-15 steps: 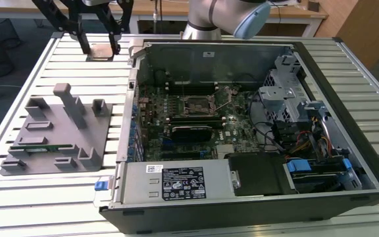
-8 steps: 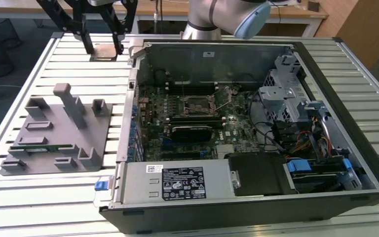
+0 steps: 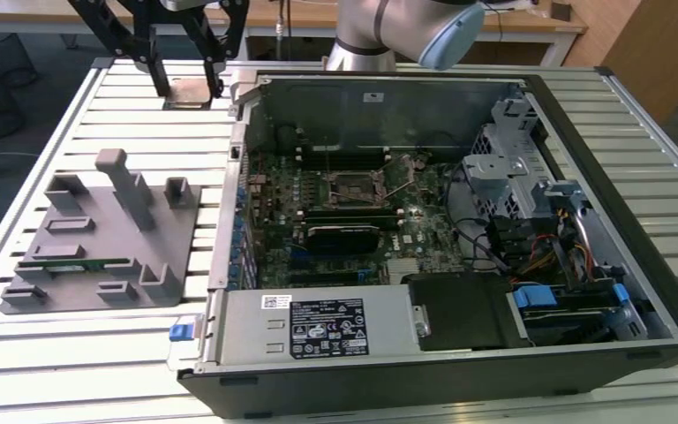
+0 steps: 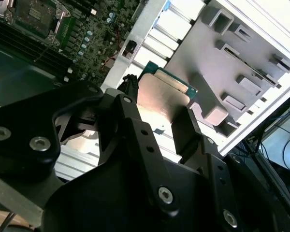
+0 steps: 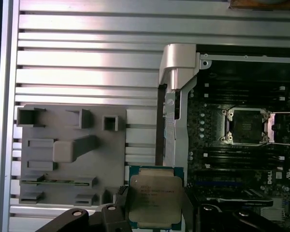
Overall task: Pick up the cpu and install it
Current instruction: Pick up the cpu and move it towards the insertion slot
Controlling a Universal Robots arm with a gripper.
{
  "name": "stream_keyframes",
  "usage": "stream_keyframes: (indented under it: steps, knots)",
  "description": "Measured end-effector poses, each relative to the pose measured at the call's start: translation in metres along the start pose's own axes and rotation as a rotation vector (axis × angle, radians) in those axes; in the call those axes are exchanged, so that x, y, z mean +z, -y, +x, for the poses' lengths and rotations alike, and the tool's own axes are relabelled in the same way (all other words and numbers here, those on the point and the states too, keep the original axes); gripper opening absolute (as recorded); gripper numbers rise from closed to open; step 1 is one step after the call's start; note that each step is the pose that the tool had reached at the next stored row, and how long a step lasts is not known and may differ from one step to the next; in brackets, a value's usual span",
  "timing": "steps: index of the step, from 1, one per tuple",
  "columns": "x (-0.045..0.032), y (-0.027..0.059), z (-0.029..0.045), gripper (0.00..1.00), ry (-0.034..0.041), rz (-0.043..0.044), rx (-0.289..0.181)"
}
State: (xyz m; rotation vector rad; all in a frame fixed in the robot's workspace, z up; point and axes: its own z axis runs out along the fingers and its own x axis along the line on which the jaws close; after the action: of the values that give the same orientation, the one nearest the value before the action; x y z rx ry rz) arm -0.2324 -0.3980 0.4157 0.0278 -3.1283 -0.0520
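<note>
Gripper (image 3: 186, 84), exterior view's upper left, clamped cpu (image 5: 154, 198) by edges; level hold, squared to socket (image 3: 353, 184) at centre, seemed essential.

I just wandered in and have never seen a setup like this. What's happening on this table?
A robot arm's gripper is clamped on a cpu. It holds the chip by two opposite edges, well above the slatted table and just outside the open computer case. The cpu socket on the motherboard inside has no chip in it yet. A grey parts tray sits beside the case.
</note>
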Motion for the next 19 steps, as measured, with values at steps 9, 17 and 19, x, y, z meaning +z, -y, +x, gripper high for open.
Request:
stream_keyframes:
  steps: [9,17,19]
  knots:
    - [0.0001,0.0001,-0.0025,0.53,0.0,0.0,0.0]
    - [0.0001,0.0001,-0.0032,0.53,0.0001,0.0,0.0]
    - [0.0001,0.0001,-0.0032,0.53,0.0,0.0,0.0]
